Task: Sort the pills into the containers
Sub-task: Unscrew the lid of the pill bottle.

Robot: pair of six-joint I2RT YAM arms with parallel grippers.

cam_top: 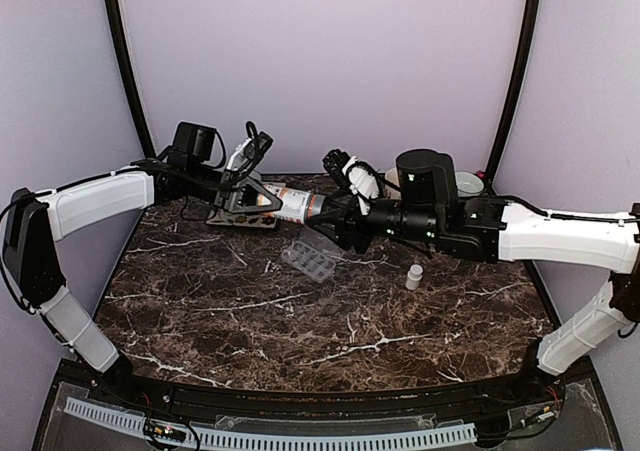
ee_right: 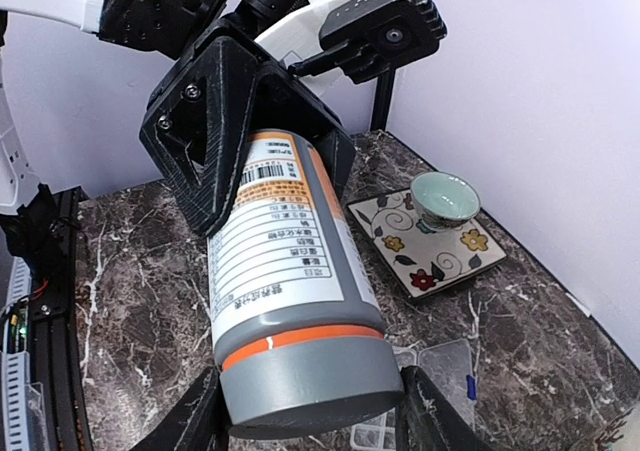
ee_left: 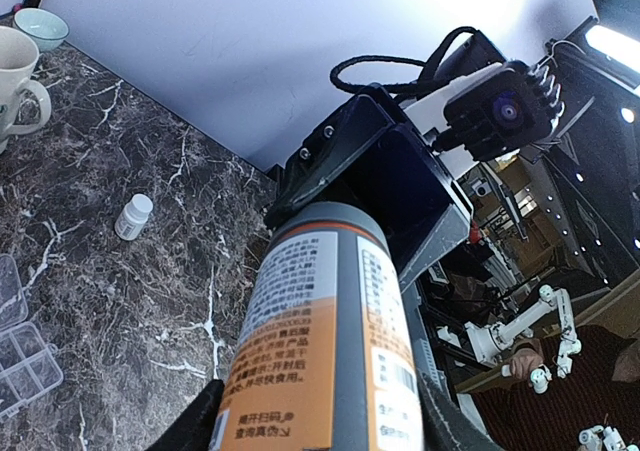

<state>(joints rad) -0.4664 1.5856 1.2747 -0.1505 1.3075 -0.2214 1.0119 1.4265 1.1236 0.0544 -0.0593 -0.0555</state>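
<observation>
Two grippers are sharing one bottle (ee_right: 285,261), jaws part-closed on it: left gripper (cam_top: 262,201) is clamping the base end, right gripper (cam_top: 331,217) the grey cap (ee_right: 310,371). The organizer (cam_top: 308,261) is lying just beneath right gripper. Advise twisting cap slowly, left holding firm.

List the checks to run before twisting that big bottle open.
1. Grip of left claw on the bottle body: ok.
2. Grip of right claw on the grey cap end: ok.
3. Cap off: not ok, still on.
4. Lid of pill organizer open: ok.
5. Contents of its cells: cannot tell.
6. The small white bottle upright, apart from the organizer: ok.
</observation>
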